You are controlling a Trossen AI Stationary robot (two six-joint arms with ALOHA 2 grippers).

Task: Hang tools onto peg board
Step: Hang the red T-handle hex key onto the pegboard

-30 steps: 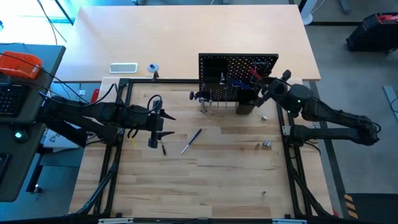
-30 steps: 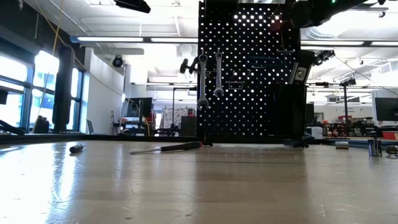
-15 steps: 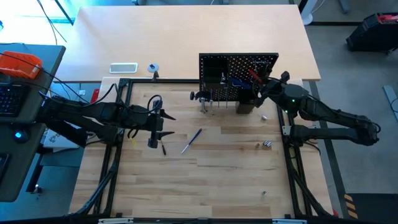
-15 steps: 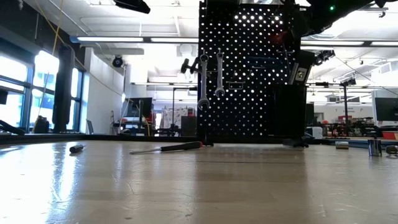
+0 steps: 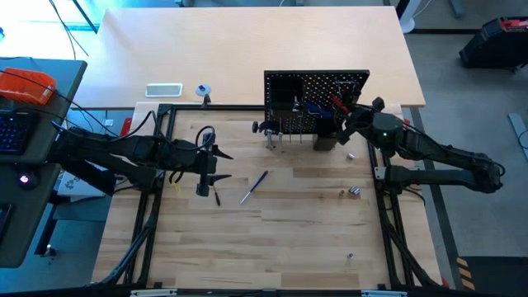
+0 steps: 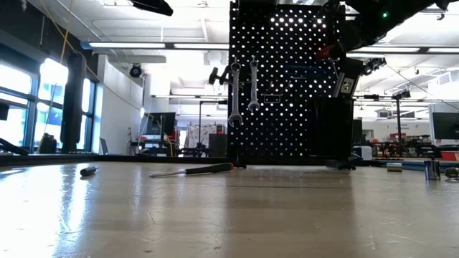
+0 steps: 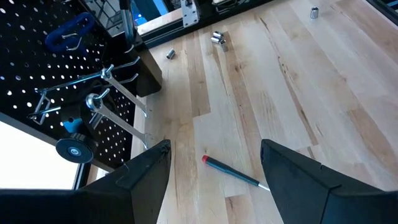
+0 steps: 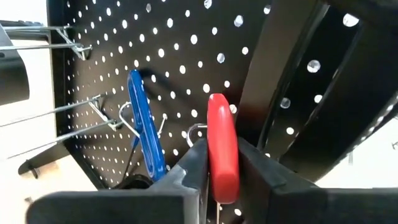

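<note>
The black peg board [image 5: 316,89] stands upright at the table's far middle. Two wrenches [image 6: 242,92] and a blue-handled tool [image 8: 145,127] hang on its wire hooks. My right gripper [image 8: 222,167] is at the board's right part, shut on a red-handled tool [image 5: 337,102]. A thin screwdriver with a red end [image 5: 254,187] and a small black bit [image 5: 217,198] lie flat on the wood. My left gripper [image 5: 221,165] hovers open above the table, left of the screwdriver, with nothing between its fingers. My right gripper pinches the red handle's lower half [image 8: 222,163] between its two fingers. It comes nearly level from the table's right side toward the board's face. The handle stands upright above the fingers, close to a wire hook [image 8: 195,128]; whether it touches the hook I cannot tell.
A small black bin [image 5: 325,142] sits at the board's foot. Small metal sockets [image 5: 354,190] lie on the right half, one more [image 5: 350,155] near the bin and one [image 5: 349,256] toward the near edge. Black frame rails [image 5: 153,206] border the wood.
My right gripper has tipped downward at the board, and the red handle has sunk a little along the board's face, still held.
</note>
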